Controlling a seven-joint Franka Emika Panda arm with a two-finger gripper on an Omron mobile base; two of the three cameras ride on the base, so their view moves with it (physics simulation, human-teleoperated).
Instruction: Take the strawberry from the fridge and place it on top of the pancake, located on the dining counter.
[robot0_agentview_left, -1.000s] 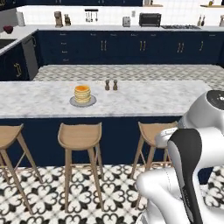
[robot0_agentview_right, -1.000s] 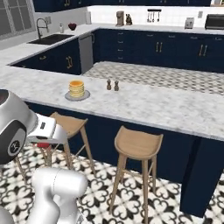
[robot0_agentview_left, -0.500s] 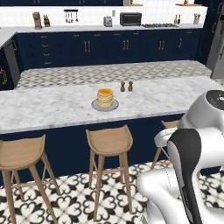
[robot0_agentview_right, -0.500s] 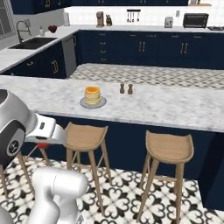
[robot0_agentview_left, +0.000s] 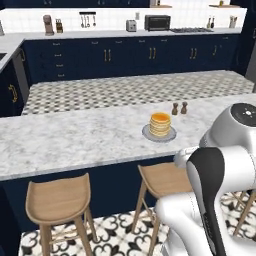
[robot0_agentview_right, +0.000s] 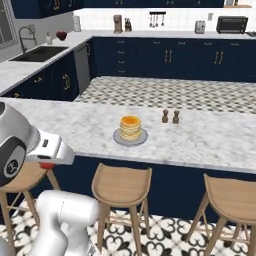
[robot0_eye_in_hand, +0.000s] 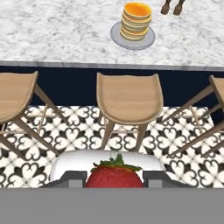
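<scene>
Hand view shows the small red strawberry with green leaves (robot0_eye_in_hand: 114, 176) nearest, pinched between the two dark fingers of the hand (robot0_eye_in_hand: 114, 178), which is closed narrowly on its sides. It looks light, soft and easy to bruise, so a gentle grip around its widest part seems best. Beyond the wooden stools (robot0_eye_in_hand: 128, 99), the golden pancake stack on its grey plate (robot0_eye_in_hand: 134, 24) waits on the white marble dining counter (robot0_eye_in_hand: 52, 30).

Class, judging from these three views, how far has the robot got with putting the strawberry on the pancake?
Done: the strawberry is out of the fridge, gripped in the hand. In hand: carrying it, with the stools between the hand and the dining counter. Left: reach over the counter and set it on the pancake, whose top is bare.
</scene>
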